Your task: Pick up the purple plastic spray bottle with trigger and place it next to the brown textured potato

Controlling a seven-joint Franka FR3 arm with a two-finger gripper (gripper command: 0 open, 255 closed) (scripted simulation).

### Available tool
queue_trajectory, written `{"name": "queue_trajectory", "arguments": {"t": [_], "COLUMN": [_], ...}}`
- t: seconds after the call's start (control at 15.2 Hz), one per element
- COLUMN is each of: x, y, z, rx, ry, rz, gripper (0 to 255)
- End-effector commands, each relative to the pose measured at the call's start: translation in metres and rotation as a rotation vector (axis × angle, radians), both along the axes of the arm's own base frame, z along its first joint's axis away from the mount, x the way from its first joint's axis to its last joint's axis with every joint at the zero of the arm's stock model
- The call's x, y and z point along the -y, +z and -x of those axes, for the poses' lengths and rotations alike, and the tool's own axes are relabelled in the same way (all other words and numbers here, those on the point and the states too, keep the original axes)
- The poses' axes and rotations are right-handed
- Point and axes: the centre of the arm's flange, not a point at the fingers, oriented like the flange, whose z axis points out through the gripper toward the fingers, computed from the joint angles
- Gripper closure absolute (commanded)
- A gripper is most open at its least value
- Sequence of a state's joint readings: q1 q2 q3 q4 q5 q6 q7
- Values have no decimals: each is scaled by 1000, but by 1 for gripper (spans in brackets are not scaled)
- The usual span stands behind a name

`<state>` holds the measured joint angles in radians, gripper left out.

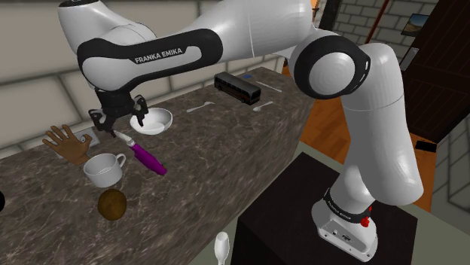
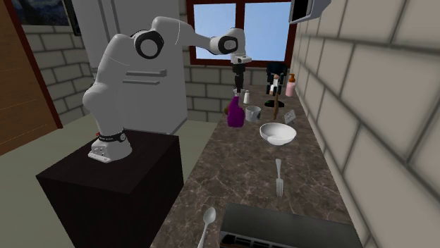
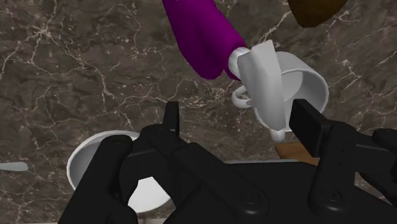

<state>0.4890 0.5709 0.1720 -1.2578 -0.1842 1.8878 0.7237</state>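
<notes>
Counter (image 1: 226,158): dark marbled stone; pale brick walls, one window (image 2: 240,32).
Potato (image 1: 112,204): one, shoulder view's lower left.
Cup (image 1: 104,169): one, just beyond.
Bottle (image 1: 148,159): one, purple, standing beside cup.
Claw (image 3: 235,114): released, over bottle's white head.
Bowl (image 1: 151,120): one, behind.

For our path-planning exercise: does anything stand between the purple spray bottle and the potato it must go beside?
No. A white cup sits on the counter to the side of the spray bottle and the potato, close to both. Nothing visible lies between the gripper and the bottle.
</notes>
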Motion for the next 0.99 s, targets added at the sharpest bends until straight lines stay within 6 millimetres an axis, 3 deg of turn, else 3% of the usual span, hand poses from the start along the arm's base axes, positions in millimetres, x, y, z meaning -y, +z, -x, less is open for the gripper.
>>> {"name": "queue_trajectory", "arguments": {"t": [0.0,0.13,0.4,0.92], "x": [0,0,-1,-1], "y": [0,0,50,50], "z": [0,0,5,5], "rx": [0,0,0,0], "ry": [0,0,0,0], "rz": [0,0,0,0], "gripper": [0,0,0,0]}}
